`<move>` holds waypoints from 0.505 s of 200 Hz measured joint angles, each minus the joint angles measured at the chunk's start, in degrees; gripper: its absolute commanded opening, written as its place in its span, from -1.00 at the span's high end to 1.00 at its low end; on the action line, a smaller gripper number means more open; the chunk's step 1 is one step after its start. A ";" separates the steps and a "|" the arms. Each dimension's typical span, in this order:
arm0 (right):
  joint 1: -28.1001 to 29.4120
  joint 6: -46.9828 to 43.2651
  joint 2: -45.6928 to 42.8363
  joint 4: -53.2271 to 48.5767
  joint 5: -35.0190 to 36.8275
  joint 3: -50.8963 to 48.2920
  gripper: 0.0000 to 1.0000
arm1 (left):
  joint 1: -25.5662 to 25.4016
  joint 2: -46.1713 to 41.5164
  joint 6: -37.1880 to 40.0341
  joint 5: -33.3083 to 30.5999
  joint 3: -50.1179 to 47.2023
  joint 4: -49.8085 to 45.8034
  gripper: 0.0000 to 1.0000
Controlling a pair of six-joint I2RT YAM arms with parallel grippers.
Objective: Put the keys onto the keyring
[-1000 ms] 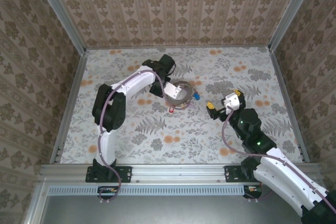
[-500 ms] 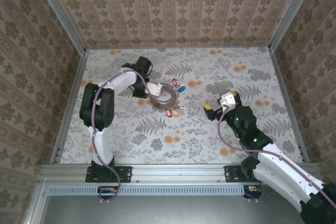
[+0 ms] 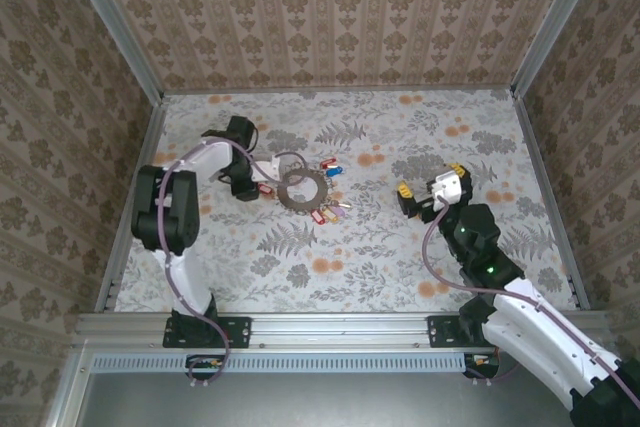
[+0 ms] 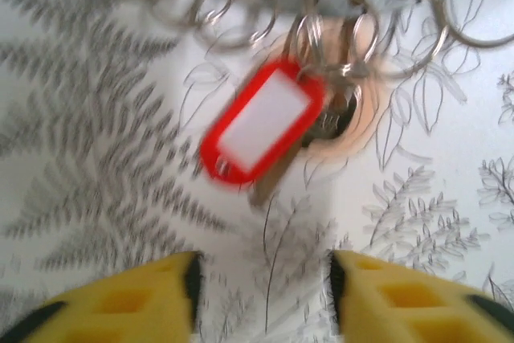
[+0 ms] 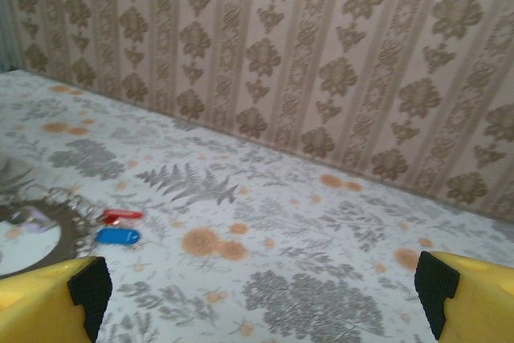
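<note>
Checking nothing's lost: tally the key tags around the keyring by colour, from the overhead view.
Red tags: 3
Blue tag: 1
Yellow tag: 1
Purple tag: 1
Total: 6

Wallpapered panels (image 3: 340, 17) and aluminium framing (image 3: 330, 325) suggest a lab.

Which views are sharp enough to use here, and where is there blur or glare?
Top external: sharp and evenly lit, the keyring readable, no glare. Left wrist: motion blur smears the red-tagged key and the wire loops above it; the yellow fingers are soft at the bottom edge. Right wrist: mildly soft throughout, the blue key fuzzy.
</note>
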 measured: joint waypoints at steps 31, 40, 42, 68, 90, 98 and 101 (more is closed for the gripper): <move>-3.17 -2.86 -1.22 0.57 0.68 3.93 -0.99 | 4.61 -9.99 -6.40 2.71 -4.09 3.08 -1.00; -4.17 -3.26 -1.09 0.92 0.68 5.92 -0.99 | 5.62 -13.90 -9.29 3.43 -5.20 4.76 -1.00; -4.37 -3.26 -1.03 1.07 0.68 6.34 -0.99 | 5.75 -14.86 -10.05 3.63 -5.51 5.22 -1.00; -6.51 -2.95 -0.15 2.60 0.66 9.94 -0.99 | 6.10 -28.46 -20.28 6.16 -11.74 13.11 -1.00; -9.18 -0.68 0.81 2.73 0.42 10.12 -0.99 | 6.38 -40.89 -29.99 8.92 -20.76 22.08 -1.00; -10.73 0.44 1.11 2.78 -0.24 9.60 -0.99 | 6.51 -44.41 -32.98 9.42 -24.35 25.09 -1.00; -11.37 0.87 1.20 2.75 -0.52 9.31 -0.99 | 6.64 -45.55 -34.03 9.62 -25.77 26.29 -1.00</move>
